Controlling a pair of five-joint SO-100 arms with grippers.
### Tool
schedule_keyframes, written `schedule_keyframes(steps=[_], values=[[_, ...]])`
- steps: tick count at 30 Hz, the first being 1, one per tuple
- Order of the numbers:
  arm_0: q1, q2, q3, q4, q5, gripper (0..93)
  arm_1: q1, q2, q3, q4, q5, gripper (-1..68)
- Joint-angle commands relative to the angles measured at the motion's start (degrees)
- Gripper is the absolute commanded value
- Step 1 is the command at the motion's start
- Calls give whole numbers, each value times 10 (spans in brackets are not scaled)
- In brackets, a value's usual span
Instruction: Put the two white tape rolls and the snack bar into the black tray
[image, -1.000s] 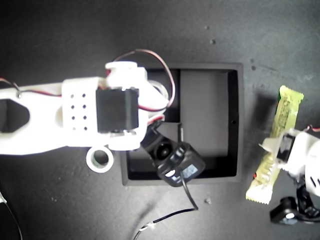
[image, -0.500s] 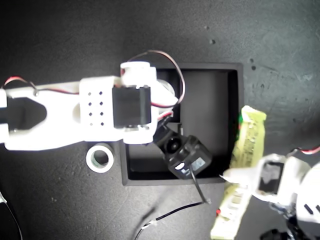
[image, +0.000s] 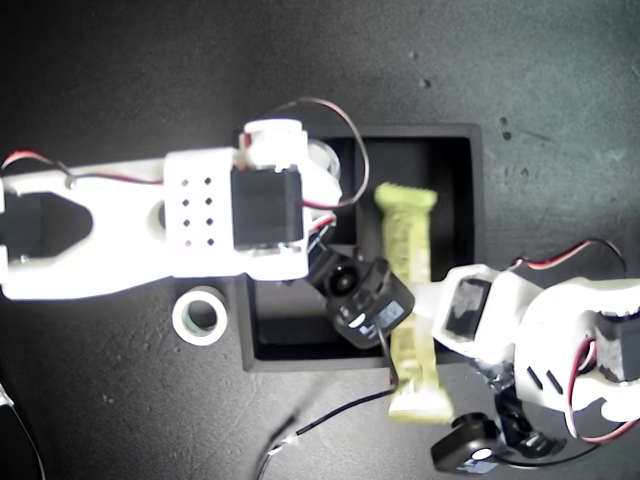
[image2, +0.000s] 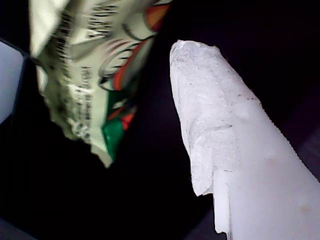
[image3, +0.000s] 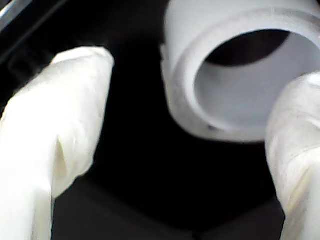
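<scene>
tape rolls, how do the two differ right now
The tape roll on the mat lies flat outside the black tray, untouched; the other tape roll sits between my second gripper's spread fingers over the tray. The outside roll's inner face looks greenish; the other's looks white. Both are white open rings.

An arm (image: 150, 225) and the snack bar (image: 408, 290) cover the black tray (image: 476, 250); 1 tape roll (image: 200, 316) lies outside it.

Exterior view dim, white arm parts overexposed; both wrist views soft, close-up objects out of focus.
</scene>
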Motion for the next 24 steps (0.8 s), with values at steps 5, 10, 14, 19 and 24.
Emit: schedule_keyframes(steps=[5,10,14,19,24], values=[[54,294,133,11,-50,229,23,14,-130,301,-243,282],[151,394,250,7,-196,206,78,137,-70,328,-202,222],[222,403,376,-83,-300,198,111,233,-26,328,-111,172],[259,344,399,-117,-346,194,127,316,4,328,12,103],[255,325,461,-171,-381,173,104,408,5,327,135,47]])
